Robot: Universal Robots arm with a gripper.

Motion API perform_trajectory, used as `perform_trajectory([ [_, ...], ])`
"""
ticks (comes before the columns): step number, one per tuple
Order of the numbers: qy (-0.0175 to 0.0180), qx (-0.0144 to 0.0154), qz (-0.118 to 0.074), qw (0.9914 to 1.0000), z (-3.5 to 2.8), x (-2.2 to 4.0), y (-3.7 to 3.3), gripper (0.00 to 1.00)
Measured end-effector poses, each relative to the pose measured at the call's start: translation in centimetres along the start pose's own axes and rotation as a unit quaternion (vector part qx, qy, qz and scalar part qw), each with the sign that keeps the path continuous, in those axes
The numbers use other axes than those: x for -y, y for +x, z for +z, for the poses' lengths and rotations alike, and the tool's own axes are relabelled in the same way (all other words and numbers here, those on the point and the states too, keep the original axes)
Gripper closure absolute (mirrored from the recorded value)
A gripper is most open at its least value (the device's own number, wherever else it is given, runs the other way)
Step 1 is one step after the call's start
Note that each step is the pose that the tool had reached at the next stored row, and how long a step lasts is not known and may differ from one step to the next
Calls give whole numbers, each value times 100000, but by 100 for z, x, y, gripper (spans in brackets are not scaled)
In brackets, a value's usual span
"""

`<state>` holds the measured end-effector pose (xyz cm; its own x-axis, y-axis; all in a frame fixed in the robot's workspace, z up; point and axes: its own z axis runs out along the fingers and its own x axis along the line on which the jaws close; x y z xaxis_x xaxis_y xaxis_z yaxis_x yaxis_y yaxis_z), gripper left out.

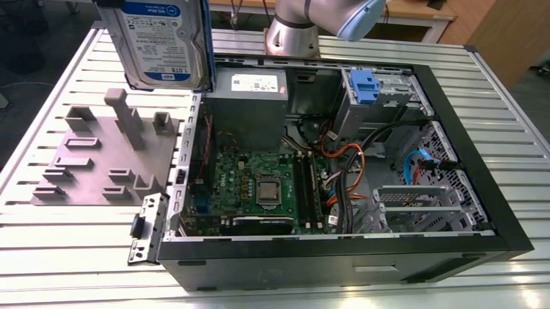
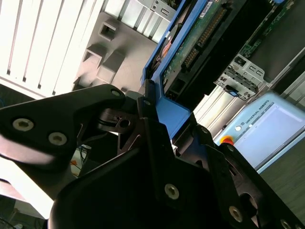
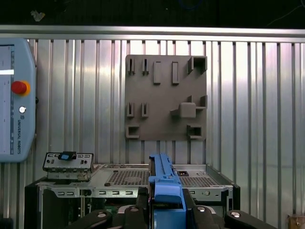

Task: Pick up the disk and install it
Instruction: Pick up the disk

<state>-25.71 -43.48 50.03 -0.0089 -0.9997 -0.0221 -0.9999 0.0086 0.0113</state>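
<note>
Checking the exterior view, I see the disk [image 1: 159, 42] lifted clear of the table [image 1: 481, 84]. Second wrist view: the gripper [image 2: 169, 117] clamps its blue frame. First wrist view: disk between the fingers [image 3: 142, 207], grey tray [image 3: 164, 98] beyond them.

Combines a silver-grey tubular arm [image 1: 292, 35] and its pale blue joint cap [image 1: 361, 19] with a matte black gripper [image 2: 164, 114] built of angular linkage plates [image 2: 66, 129] dotted with round silver screws [image 2: 172, 191].

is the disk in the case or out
Out: the gripper holds the disk by its blue frame, raised clear of the open case.
</note>
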Motion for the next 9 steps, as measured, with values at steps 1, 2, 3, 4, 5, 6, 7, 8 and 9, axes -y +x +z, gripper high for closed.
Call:
perform_trajectory([
  [1,-2,-1,0,100000,0,5,0,64],
  [2,-5,-7,-2,100000,-1,10,0,64],
  [3,-6,-5,0,100000,-1,14,0,64],
  [4,-1,-2,-2,100000,0,19,0,64],
  [5,-1,-3,-1,100000,-1,24,0,64],
  [6,-6,-4,-1,100000,-1,28,0,64],
  [7,-4,-2,3,100000,-1,31,-1,64],
  [8,-1,-1,1,100000,0,34,0,64],
  [9,-5,-4,1,100000,-1,38,-1,64],
])
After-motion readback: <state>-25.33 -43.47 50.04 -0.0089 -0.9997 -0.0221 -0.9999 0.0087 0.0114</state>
